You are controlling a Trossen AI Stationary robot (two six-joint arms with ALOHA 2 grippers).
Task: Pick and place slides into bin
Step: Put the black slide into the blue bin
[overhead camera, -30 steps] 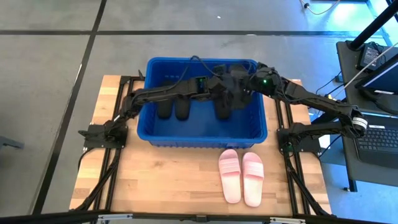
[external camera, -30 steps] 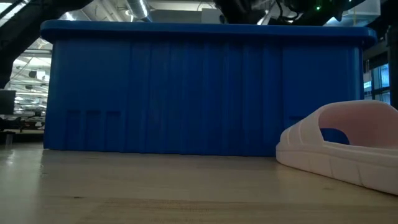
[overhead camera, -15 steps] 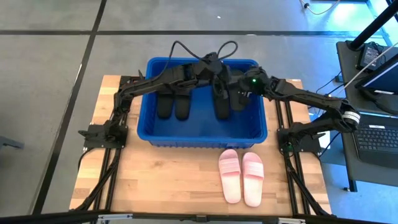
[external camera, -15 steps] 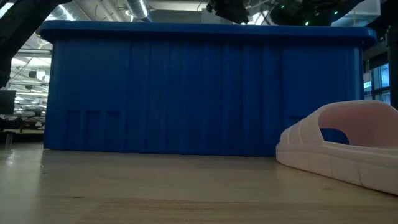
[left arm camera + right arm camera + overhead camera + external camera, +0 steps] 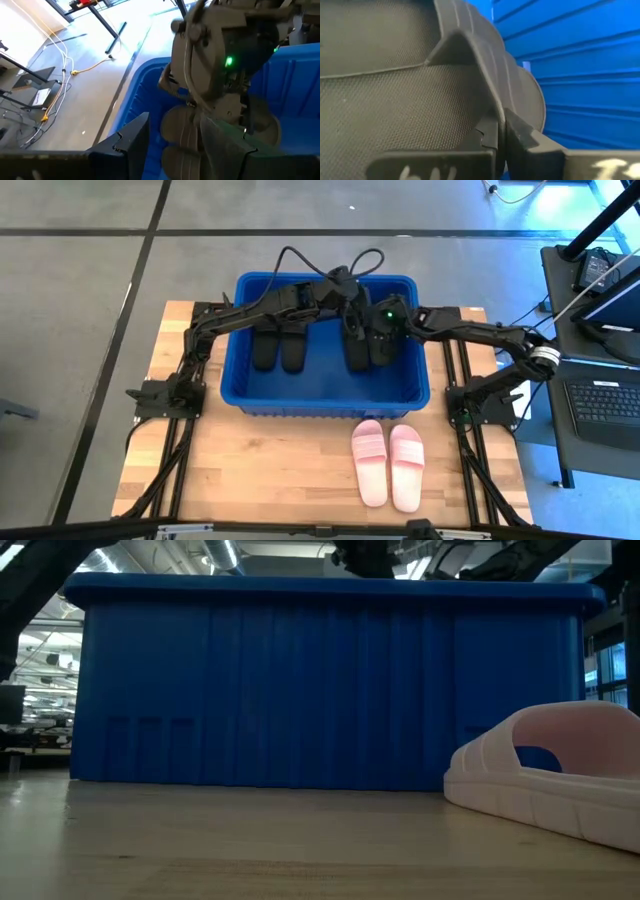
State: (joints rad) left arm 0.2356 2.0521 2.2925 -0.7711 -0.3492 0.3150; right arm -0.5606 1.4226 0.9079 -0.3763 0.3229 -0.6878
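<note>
From above, four black slides [image 5: 292, 350] are lying inside the blue bin [image 5: 330, 397] while both arms are reaching in over its far side, and the pink pair [image 5: 388, 462] is waiting on the table just in front of the bin. From table height, one pink slide [image 5: 555, 780] is sitting beside the bin wall. At the wrists, the left gripper [image 5: 175, 145] is hanging spread above the bin, and the right gripper [image 5: 501, 131] is pinching a black slide's strap [image 5: 485, 55], likely to lower it.

Glossy ribbed blue plastic bin [image 5: 262, 393]; matt black slides [image 5: 357, 345] with pebbled rubbery footbeds; ridged pale pink foam pair [image 5: 388, 462]; pale, smooth-grained wooden table [image 5: 270, 460]
</note>
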